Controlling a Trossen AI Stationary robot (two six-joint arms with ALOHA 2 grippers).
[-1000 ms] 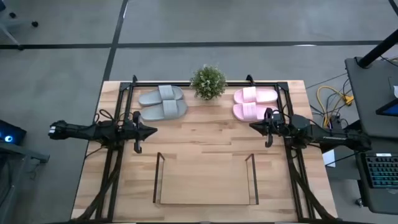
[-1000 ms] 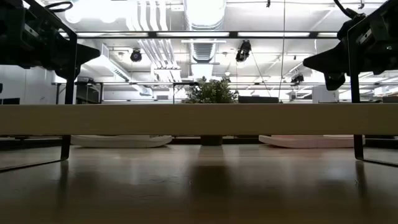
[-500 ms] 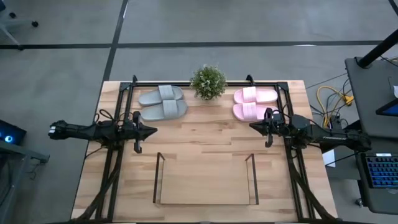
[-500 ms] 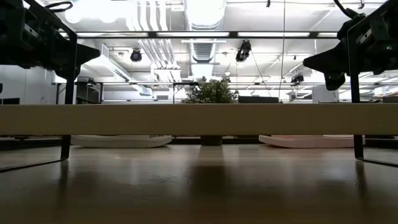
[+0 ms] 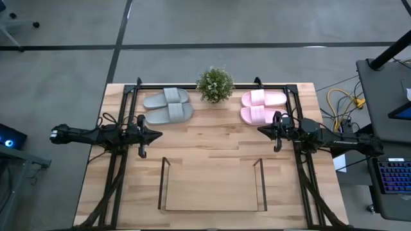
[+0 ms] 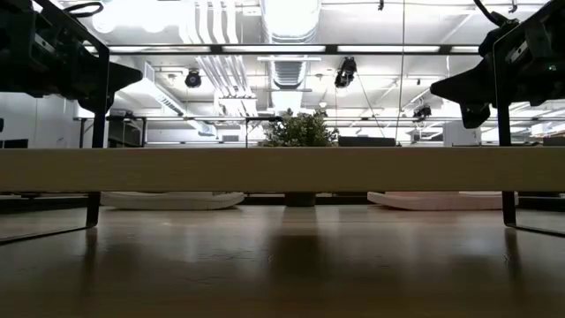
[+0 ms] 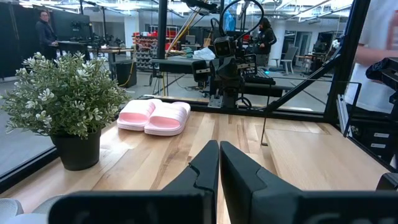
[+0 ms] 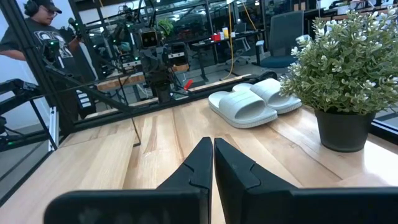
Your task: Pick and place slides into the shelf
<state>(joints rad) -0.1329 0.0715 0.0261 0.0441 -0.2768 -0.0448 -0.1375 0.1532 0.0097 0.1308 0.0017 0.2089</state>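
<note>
Left gripper [image 5: 156,135] jaws closed, empty, at table's left edge. Grey slides [image 5: 168,107] back left, potted plant [image 5: 214,85] between, pink slides [image 5: 262,106] back right. Shelf [image 5: 212,185] front centre, no slides inside. Right gripper [image 5: 262,130] closed, empty, near the pink pair.

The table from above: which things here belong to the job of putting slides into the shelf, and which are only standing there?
Belong to the job:
- grey slides, side by side at the far left
- pink slides, side by side at the far right
- shelf, at the near edge, holding nothing

Only standing there:
- potted plant, between the two pairs
- black metal frame around the table
</note>
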